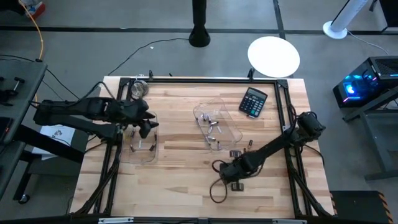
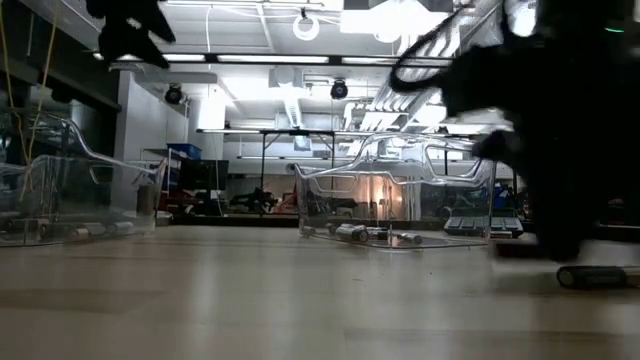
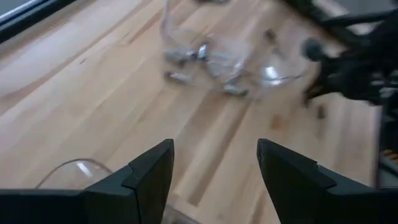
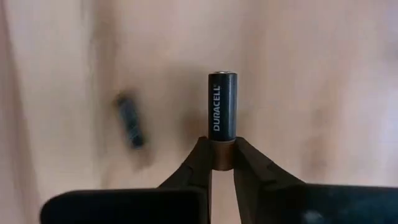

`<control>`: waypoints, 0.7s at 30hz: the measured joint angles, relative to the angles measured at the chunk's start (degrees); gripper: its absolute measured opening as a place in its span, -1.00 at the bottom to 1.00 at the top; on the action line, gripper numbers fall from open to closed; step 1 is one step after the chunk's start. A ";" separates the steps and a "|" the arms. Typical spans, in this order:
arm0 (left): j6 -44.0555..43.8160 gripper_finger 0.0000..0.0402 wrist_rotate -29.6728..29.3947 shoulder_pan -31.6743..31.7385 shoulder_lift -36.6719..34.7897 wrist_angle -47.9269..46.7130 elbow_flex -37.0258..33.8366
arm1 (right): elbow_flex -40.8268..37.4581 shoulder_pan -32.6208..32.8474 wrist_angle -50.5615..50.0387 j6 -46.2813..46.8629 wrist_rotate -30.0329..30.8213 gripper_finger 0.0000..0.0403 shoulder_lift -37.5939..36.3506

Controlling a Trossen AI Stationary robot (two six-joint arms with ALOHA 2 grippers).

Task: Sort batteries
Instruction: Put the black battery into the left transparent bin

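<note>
My right gripper [image 4: 222,163] is low over the table's near right part [image 1: 235,169], shut on a black Duracell battery [image 4: 222,111]. Another dark battery [image 4: 130,121] lies on the wood beside it, and more dark ones lie nearby [image 1: 236,153] [image 1: 237,185] [image 2: 592,275]. Silvery batteries [image 1: 213,129] [image 2: 365,234] lie in the middle clear tray [image 1: 217,119]. My left gripper [image 3: 214,168] is open and empty, raised over the left clear tray [image 1: 142,148], which holds a few batteries [image 1: 142,147] [image 2: 85,232]. My right gripper pinches the Duracell battery by its copper-coloured end [image 4: 222,149] between its two fingertips [image 4: 200,160]. The fingers lie along the battery, whose black body sticks out straight beyond them. Whether its far end touches the wood, I cannot tell.
A black calculator [image 1: 253,101] lies at the table's far right. A round shiny object [image 1: 138,89] sits at the far left corner. A dark cable loops [image 1: 216,186] in the air near the right gripper. Bare wood stretches along the near edge [image 1: 168,186].
</note>
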 joint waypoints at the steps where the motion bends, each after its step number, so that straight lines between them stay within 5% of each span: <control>1: 0.02 0.12 0.17 -0.38 -0.63 0.04 0.64 | 1.90 -0.66 -0.77 -1.03 1.80 -0.88 -0.64; 6: 2.86 0.12 -1.55 -2.29 -4.47 5.85 2.27 | 13.40 -5.10 -0.87 -12.87 8.43 -0.91 -2.05; 10: 5.10 0.12 -4.59 -3.22 -7.36 12.07 2.27 | 18.35 -11.24 10.51 -22.95 9.99 -0.91 -2.01; 21: 9.51 0.12 -10.74 -3.46 -9.80 24.67 2.27 | 31.84 -23.70 35.32 -22.51 -0.81 -0.91 13.46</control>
